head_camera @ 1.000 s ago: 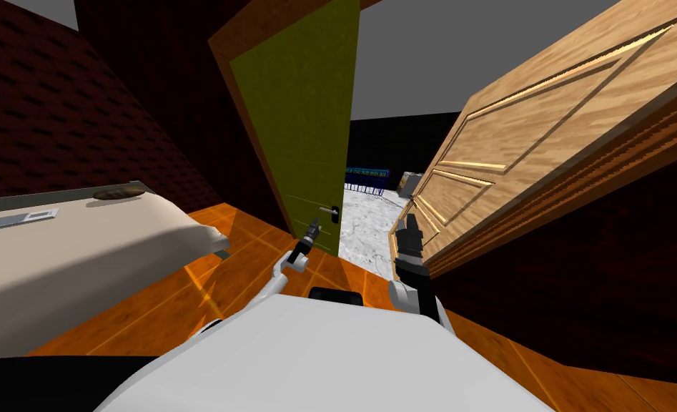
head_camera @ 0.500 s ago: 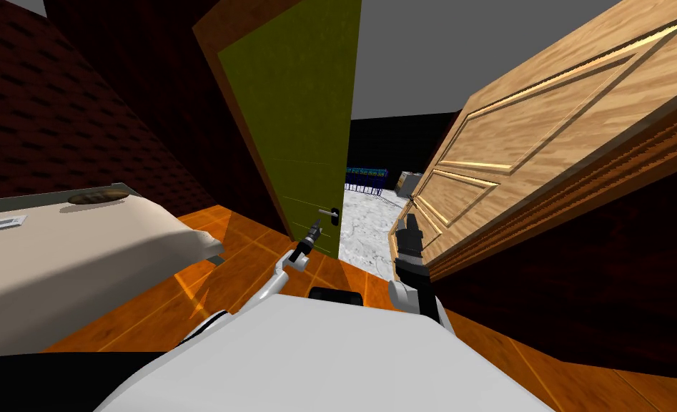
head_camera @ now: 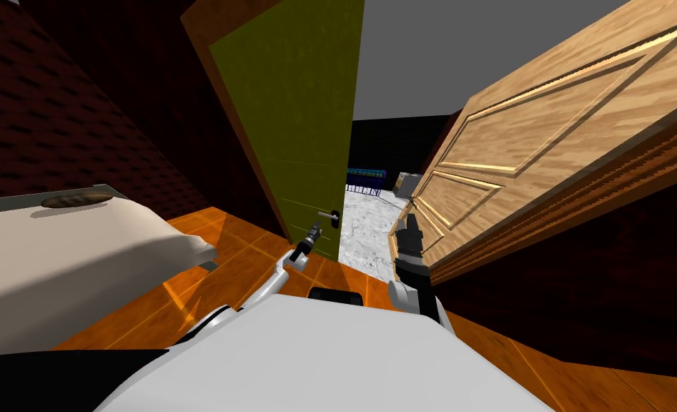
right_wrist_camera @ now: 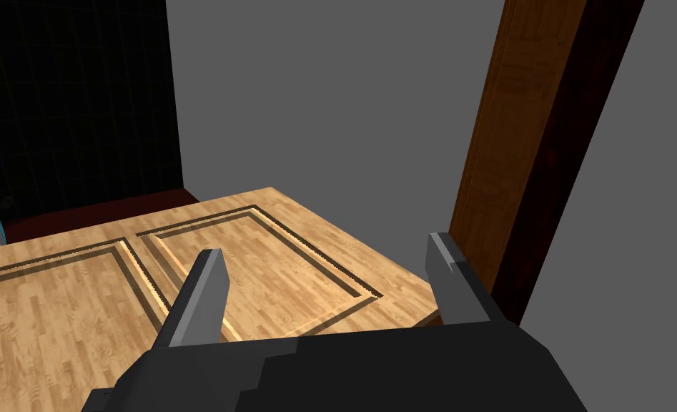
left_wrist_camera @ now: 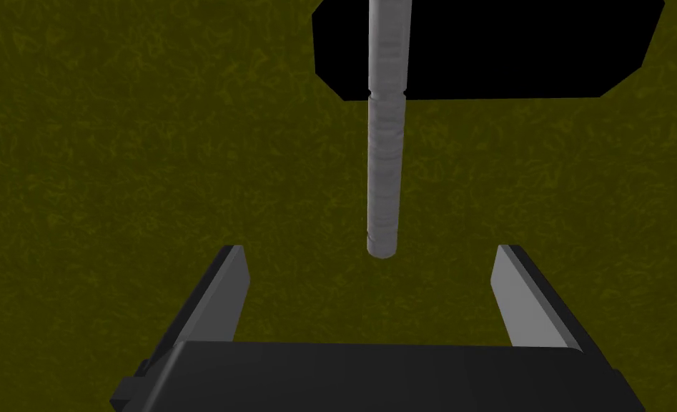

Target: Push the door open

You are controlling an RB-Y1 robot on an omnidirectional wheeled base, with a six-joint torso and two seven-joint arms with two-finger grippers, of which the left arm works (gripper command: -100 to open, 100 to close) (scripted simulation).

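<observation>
Olive-green door [head_camera: 294, 129] stands ajar just ahead-left, brown edging along its far side. Its grey lever handle [left_wrist_camera: 385, 143] on a black backplate [left_wrist_camera: 487, 50] sits low on the door, near the free edge.

L gripper [left_wrist_camera: 372, 250] is right at the door face, fingers spread and holding nothing. The lever's tip hangs btwn the two fingertips, just past them; can't tell if anything touches. In the head view the L gripper [head_camera: 314, 232] sits just below the handle.

R gripper [right_wrist_camera: 326, 244] is also spread wide and empty, held beside a light wooden panelled door [head_camera: 544, 136] that swings in from the right. That door's face is close alongside the fingers, w/ a brown wooden post [right_wrist_camera: 501, 143] next to it.

The gap btwn the two doors is narrow. Through it: white marbled floor [head_camera: 365, 222], a blue rack [head_camera: 367, 175] and a grey box [head_camera: 407, 182] further back, then a black area [head_camera: 394, 143].

On the left a beige bed [head_camera: 58, 250] reaches toward the green door, well apart from the L arm, w/ a brown oval thing [head_camera: 68, 200] lying on it.

Floor on this side is glossy orange tiles. Walls are dark red brick [head_camera: 58, 107], w/ plain grey surface [head_camera: 437, 50] above the gap.
</observation>
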